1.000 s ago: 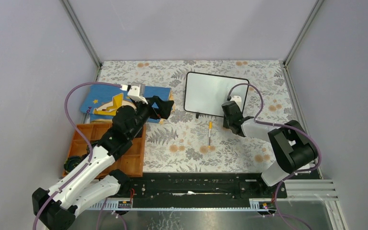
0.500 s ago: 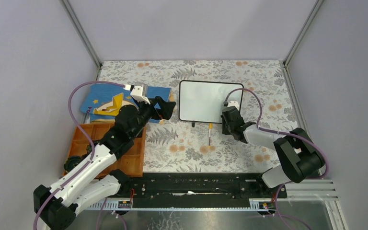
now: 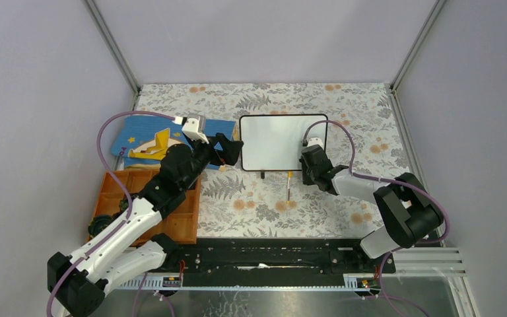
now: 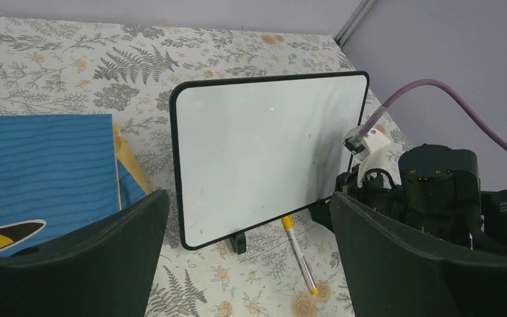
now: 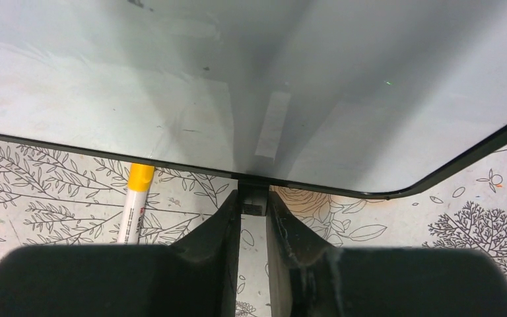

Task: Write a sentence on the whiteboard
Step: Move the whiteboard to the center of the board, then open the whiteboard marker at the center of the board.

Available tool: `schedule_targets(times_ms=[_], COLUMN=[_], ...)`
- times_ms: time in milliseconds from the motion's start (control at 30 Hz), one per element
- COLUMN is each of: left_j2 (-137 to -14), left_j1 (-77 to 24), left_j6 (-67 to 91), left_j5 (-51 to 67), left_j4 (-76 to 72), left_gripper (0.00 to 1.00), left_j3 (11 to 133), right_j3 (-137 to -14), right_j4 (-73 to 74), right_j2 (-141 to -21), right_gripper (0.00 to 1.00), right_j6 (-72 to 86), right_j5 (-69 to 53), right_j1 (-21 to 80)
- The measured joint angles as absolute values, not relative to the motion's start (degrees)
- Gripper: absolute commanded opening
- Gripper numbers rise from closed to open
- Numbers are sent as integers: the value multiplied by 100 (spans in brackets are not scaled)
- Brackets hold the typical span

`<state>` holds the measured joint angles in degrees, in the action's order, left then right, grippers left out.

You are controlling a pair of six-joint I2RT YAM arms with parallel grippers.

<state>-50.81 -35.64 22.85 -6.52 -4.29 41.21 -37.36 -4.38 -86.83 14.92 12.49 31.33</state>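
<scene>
Two fingers of your right gripper [image 5: 253,201] are pinched onto the small black foot [image 5: 253,193] under the lower edge of the whiteboard [image 5: 304,99], so that arm grips the board by its stand and carries nothing to write with. From above, this grip sits at about 5 o'clock on the board, which stands propped on the floral table [image 3: 343,105] a little beyond the middle, its face turned toward the arms. Your left gripper [image 3: 230,150] hangs with its jaws spread wide and nothing between them, just at 9 o'clock of the board, near its edge but apart from it as far as the left wrist view shows. A yellow-capped marker [image 3: 289,185] lies flat on the table at 6 o'clock of the board, just beside the right gripper and touched by neither arm. Farther out, a blue star-patterned book [image 3: 138,142] lies at 9 o'clock of the left gripper, and an orange tray [image 3: 115,191] sits at 7 o'clock. By my reading, you are at the very start: the face shows only faint smudges, no stroke of the sentence is on it, and picking up the marker, uncapping it if it is capped, and all the writing remain.
</scene>
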Motion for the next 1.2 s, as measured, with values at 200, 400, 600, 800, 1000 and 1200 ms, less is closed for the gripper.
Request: schedule_targets(times_ms=[200,400,600,800,1000,1200], left_j2=[-5133,-5140,-5140,-5089,-5024,-5037], left_j1=[-3564,-3564,-3566,-3603,-3603,-3603], left_j6=[2285,2285,2285,2283,2281,2257], left_j5=[-652,-652,-657,-663,-698,-801], left_j4=[-429,-429,-429,-429,-429,-427], left_gripper=[99,99,99,99,99,99], left_j3=[4121,4121,4121,4121,4121,4121], right_j3=[-3806,-3804,-3636,-3249,-3074,-3308], right_j4=[-342,-331,-191,410,819,1035], right_j2=[-8729,-8726,-8420,-6847,-4692,-4331], right_gripper=[43,63,71,76,81,80], right_j6=[1505,1610,1732,1938,1999,1944], right_j5=[1240,1236,1240,1251,1463,2357], right_j1=[3153,3199,3201,3297,3765,4504])
